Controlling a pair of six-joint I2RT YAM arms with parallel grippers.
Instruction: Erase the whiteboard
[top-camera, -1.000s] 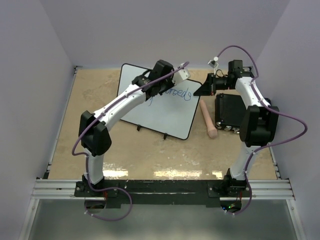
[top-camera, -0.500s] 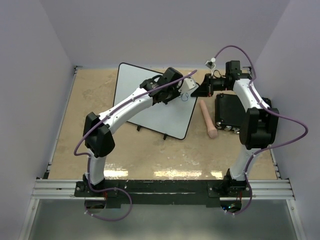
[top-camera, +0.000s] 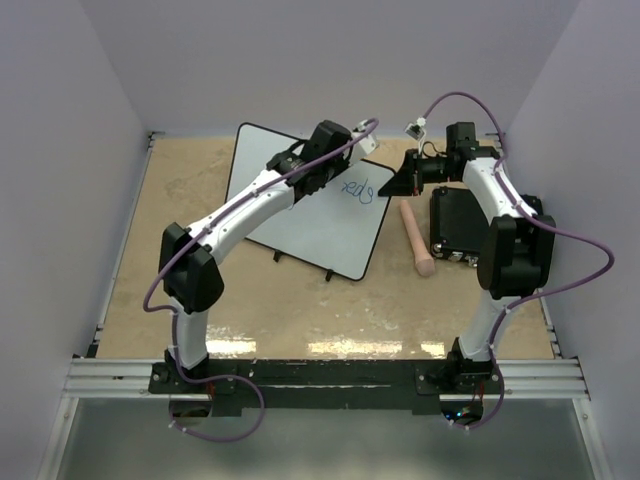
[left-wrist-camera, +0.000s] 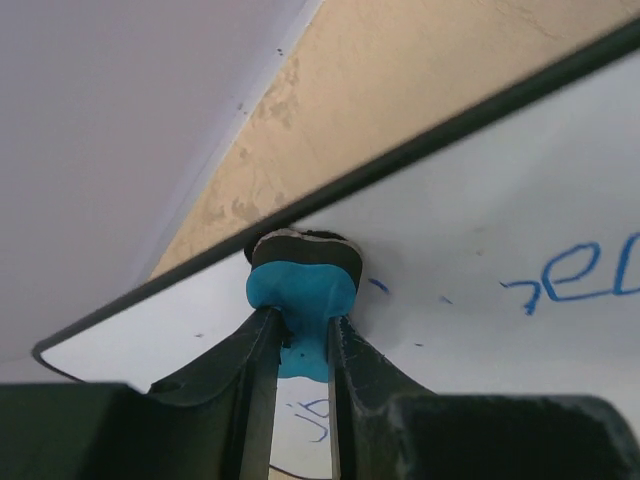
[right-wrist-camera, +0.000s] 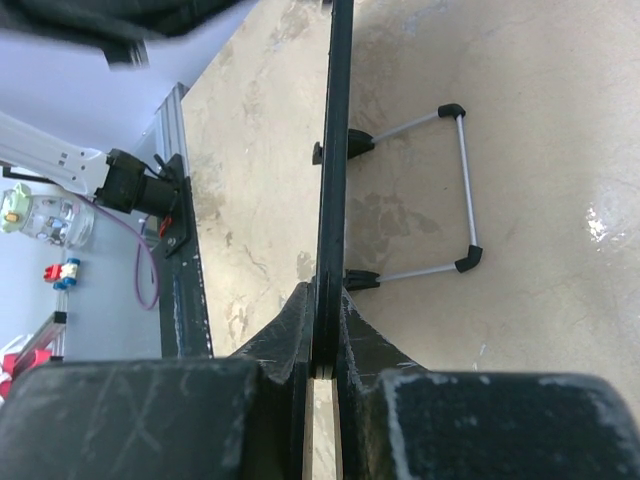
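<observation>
whiteboard (top-camera: 330, 232): propped on table (top-camera: 170, 220) | progress: looks partly wiped, blue writing (top-camera: 358, 187) remains near its right edge | left gripper (left-wrist-camera: 300, 335): closed on blue eraser (left-wrist-camera: 300, 295), pad against its top edge | right gripper (right-wrist-camera: 322, 335): clamped on its right rim

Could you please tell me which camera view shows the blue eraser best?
The left wrist view: the blue eraser sits close up, clamped in the left tool against the whiteboard. In the top view the left arm hides it; the right wrist view shows none of it.
</observation>
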